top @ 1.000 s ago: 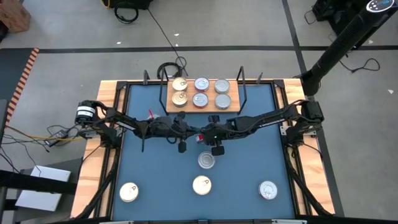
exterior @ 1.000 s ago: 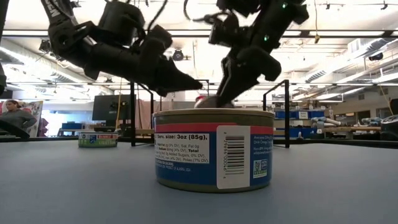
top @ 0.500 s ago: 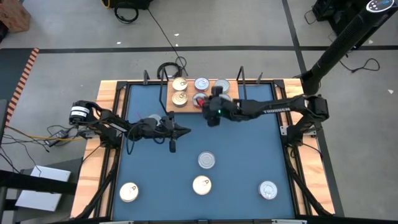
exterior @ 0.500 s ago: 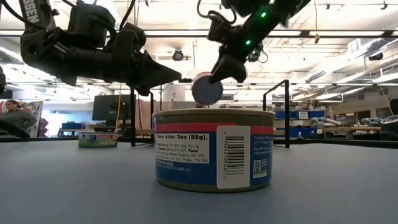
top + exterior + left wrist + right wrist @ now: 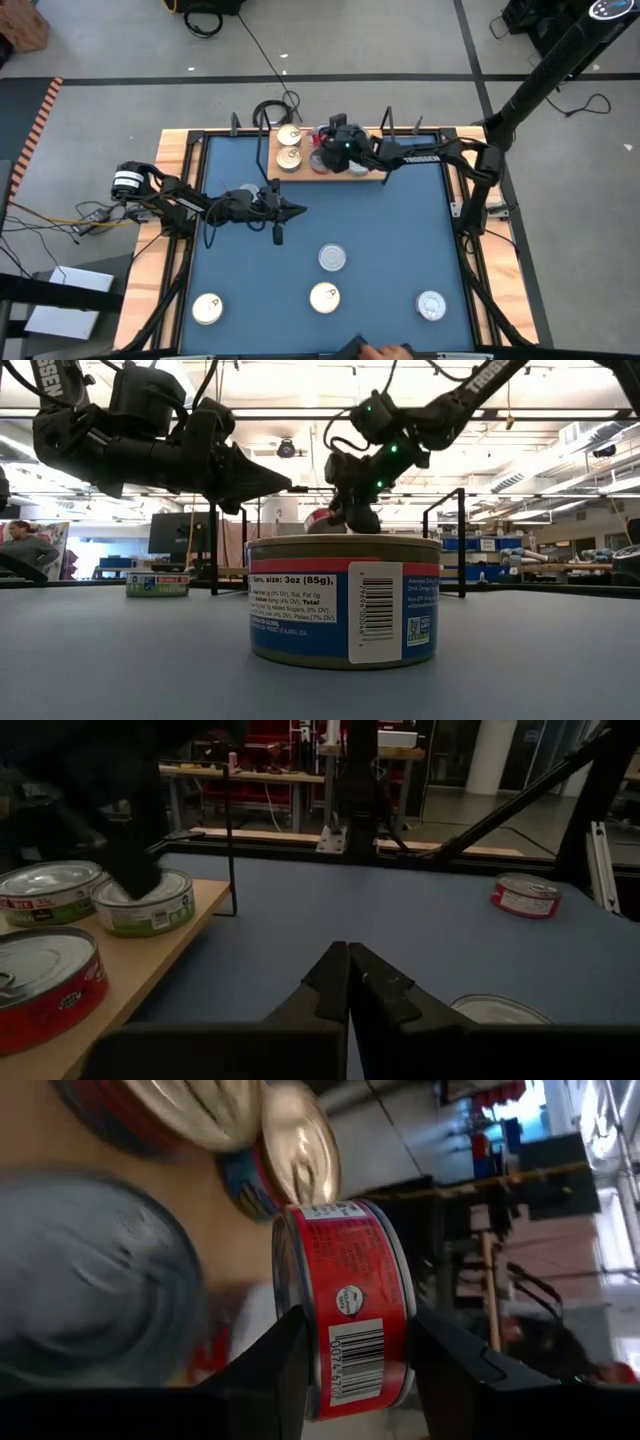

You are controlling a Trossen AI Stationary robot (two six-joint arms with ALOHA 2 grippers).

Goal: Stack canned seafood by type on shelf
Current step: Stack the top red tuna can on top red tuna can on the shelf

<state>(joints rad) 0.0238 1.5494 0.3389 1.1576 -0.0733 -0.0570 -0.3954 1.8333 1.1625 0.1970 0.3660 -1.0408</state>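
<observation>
Right gripper (image 5: 322,150) sat over the shelf (image 5: 372,172) at the far edge of the table (image 5: 400,240), fingers clamped on a red-sided can (image 5: 345,1305) — the right wrist view showed it pinched across its flat faces, barcode label facing the camera, held on edge. Below it on the wood: a gold-topped can (image 5: 298,1145) and a blurred silver-lidded one (image 5: 90,1270).

From above, two gold-topped cans (image 5: 289,147) stood on the shelf's left end, one behind the other; the rest of the board was mostly hidden under the right arm. The black wire frames stood at both ends of the shelf.

Left gripper (image 5: 298,210) hovered above the table's left-centre, fingers pressed together, holding nothing — the left wrist view confirmed the tips (image 5: 345,982) closed.

Loose cans on the blue surface: a silver one (image 5: 332,258) mid-table, a gold one (image 5: 324,296) just in front of it, another gold (image 5: 207,308) at the near left, a silver one (image 5: 431,305) at the near right. In the low view the closest can (image 5: 343,600) showed a blue-and-red label.

A hand (image 5: 385,351) showed at the table's near edge.
</observation>
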